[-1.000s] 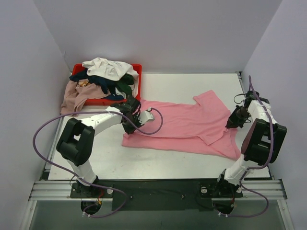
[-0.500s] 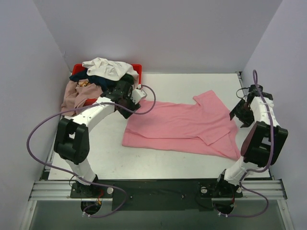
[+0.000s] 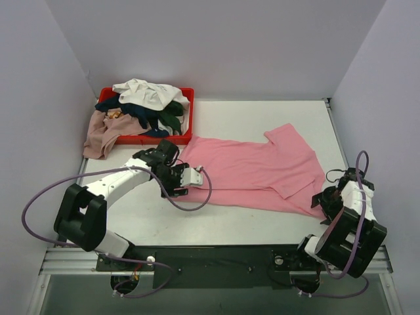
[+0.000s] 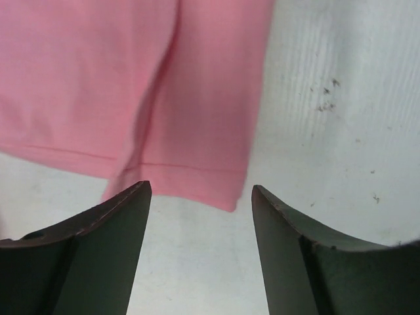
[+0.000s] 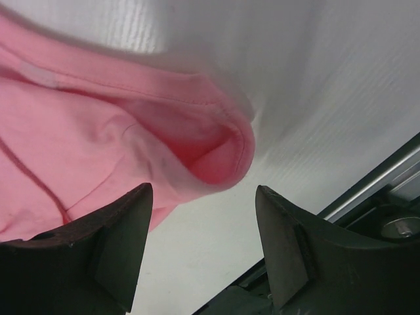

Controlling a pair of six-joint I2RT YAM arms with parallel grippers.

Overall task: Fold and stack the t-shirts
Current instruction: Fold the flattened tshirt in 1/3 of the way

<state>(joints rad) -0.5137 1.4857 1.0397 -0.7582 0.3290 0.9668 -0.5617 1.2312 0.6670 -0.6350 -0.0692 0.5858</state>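
Cloth comes first: the pink t-shirt (image 3: pixel 252 172) lies flat on the table (image 3: pixel 262 115), and from above we see its long side run from 9 o'clock to 3 o'clock. Its bottom edge points to 9 o'clock, and one sleeve sticks out toward 12 o'clock. The other t-shirts (image 3: pixel 141 105) sit in a heap in the red tray (image 3: pixel 189 97) at 10 o'clock.

From above we see the whole shirt, but not how the fingers stand. The wrist cameras show us that. The left fingers (image 3: pixel 178 189) are apart, and a corner of the pink bottom edge lies just ahead of the tips, at 12 o'clock, not touching them. The right fingers (image 3: pixel 327 197) are apart too, holding nothing. A rounded pink fold lies just ahead between them, near the table's edge.
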